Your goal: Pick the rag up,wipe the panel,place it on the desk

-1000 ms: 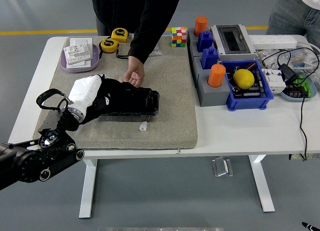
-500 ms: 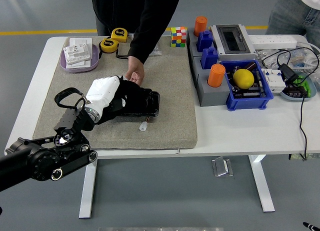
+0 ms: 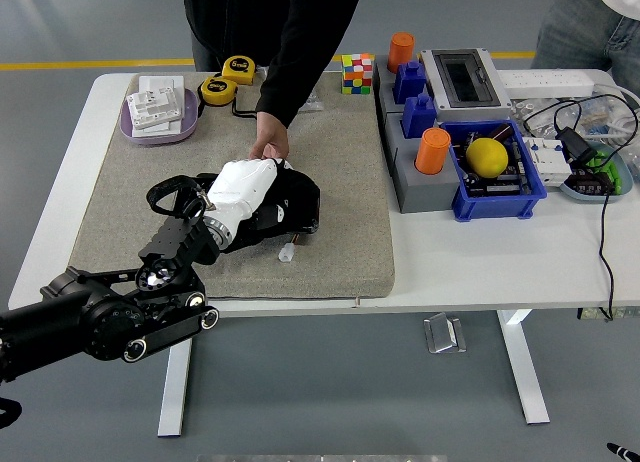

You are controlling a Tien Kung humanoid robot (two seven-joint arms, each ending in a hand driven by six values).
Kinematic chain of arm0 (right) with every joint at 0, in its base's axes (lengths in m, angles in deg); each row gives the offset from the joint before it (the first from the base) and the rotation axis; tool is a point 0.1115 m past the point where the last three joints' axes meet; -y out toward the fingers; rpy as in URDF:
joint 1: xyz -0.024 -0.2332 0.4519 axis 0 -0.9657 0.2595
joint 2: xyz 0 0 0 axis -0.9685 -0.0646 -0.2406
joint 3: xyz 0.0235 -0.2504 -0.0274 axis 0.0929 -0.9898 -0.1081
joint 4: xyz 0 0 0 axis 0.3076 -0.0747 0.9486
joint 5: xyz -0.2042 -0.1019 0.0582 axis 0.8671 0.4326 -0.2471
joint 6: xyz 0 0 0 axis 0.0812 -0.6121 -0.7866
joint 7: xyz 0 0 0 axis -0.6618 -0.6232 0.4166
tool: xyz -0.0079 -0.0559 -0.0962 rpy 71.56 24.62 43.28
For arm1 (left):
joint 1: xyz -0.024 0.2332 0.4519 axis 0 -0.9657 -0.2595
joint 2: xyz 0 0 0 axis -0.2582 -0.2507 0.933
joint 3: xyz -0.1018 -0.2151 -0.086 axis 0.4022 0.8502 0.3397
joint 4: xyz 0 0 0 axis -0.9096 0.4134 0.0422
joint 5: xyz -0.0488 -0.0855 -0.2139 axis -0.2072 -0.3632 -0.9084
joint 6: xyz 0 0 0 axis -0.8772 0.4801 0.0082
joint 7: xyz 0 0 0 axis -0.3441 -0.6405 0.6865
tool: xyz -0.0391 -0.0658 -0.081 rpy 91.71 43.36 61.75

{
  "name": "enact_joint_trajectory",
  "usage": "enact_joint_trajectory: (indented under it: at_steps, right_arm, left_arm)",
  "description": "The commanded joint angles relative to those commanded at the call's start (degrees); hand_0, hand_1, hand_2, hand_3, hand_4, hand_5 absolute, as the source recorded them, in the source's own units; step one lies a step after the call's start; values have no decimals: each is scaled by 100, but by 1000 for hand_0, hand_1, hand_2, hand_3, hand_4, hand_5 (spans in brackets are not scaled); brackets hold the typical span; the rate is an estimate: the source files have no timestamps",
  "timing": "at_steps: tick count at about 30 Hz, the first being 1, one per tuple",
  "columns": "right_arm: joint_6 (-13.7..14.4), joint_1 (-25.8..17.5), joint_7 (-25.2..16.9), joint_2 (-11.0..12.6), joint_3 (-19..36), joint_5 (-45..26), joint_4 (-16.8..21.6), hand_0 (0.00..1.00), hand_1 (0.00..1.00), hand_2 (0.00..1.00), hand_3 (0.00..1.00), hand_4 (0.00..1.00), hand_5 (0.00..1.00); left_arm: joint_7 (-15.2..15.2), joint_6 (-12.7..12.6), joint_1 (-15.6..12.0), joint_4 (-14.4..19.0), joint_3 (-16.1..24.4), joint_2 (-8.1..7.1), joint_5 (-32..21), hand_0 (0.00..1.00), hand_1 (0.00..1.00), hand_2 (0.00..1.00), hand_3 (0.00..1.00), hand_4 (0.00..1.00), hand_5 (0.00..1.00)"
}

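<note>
Wiping is under way. Compared with a second ago, our left hand [image 3: 250, 197] has travelled rightward along the black panel [image 3: 290, 204], from its left part to its right end, carrying the black rag [image 3: 243, 186] with it. We judge the fingers to be curled over the rag, pressing it flat onto the panel, though the cloth hides them and we cannot see how tightly they close. The panel itself has not shifted on the grey mat [image 3: 340, 182] that covers this part of the table [image 3: 470, 262]. A person's hand [image 3: 268, 148] rests at the panel's far edge, in the same spot as before, apparently steadying it. We take this as a stroke nearly done: the rag already reaches the right end of the panel, and laying the rag down on the table comes after that. Our right hand is out of view.
</note>
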Motion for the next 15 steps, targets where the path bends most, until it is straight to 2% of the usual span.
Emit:
enact_joint_trajectory:
  at_steps: [7,15]
  right_arm:
    - [0,-7,-4,-4,-25,-6,5,761,584,707,603,998,550]
    - [-4,-15,-1,-2,-8,-6,-10,761,584,707,603,998,550]
  left_arm:
    - [-18,13,40,11,-113,74,-3,195,120,511,503,270,2]
    - [-34,11,11,29,-81,69,32,195,121,511,503,270,2]
